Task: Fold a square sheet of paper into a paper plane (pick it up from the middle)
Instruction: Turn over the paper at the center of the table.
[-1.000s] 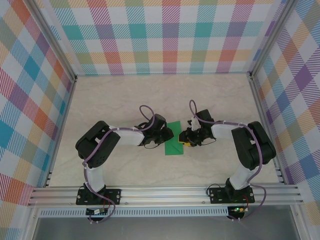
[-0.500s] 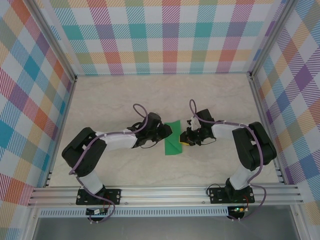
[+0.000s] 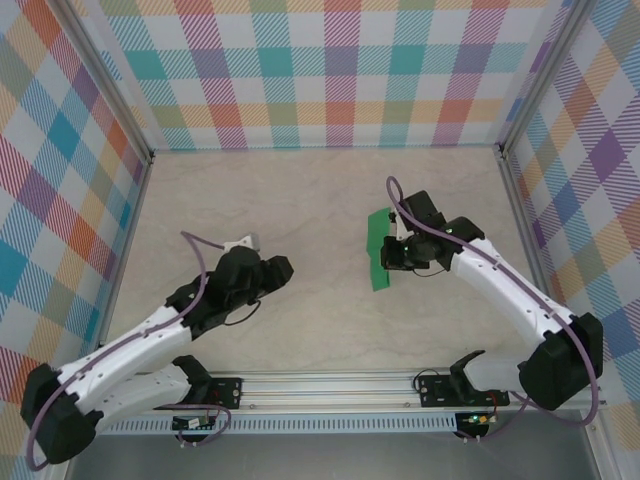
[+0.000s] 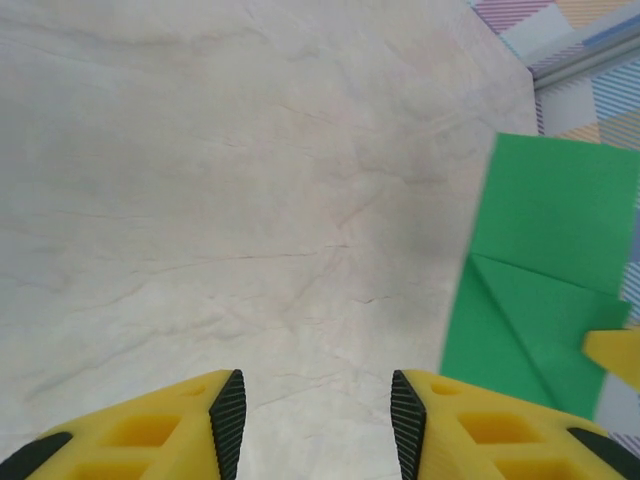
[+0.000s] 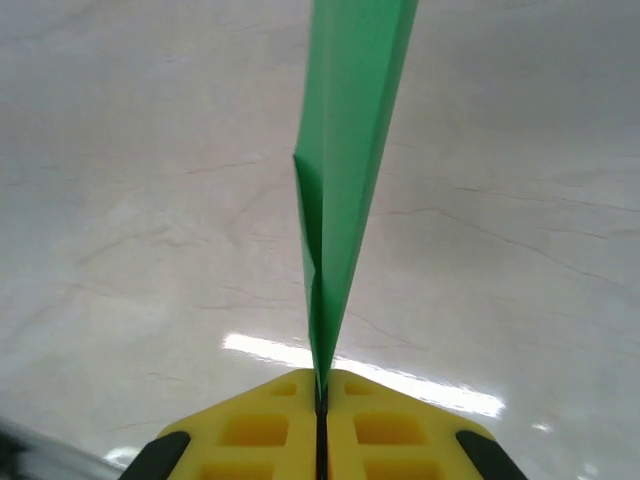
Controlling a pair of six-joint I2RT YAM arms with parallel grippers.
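Green square sheet of paper (image 3: 378, 250), folded with a diagonal crease, hangs above the marble table (image 3: 300, 200), right of centre, pinched by its edge in the clamped right gripper (image 3: 392, 256). Left gripper (image 3: 281, 268) well apart, fingers parted, holding nothing.

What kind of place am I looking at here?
Probably a robot test booth: marble-look table walled by plaid panels, aluminium rail in front, and the right gripper pinching folded green paper.

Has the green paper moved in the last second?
Yes. The green paper went right and away from the near rail, pinched in the right pincer.
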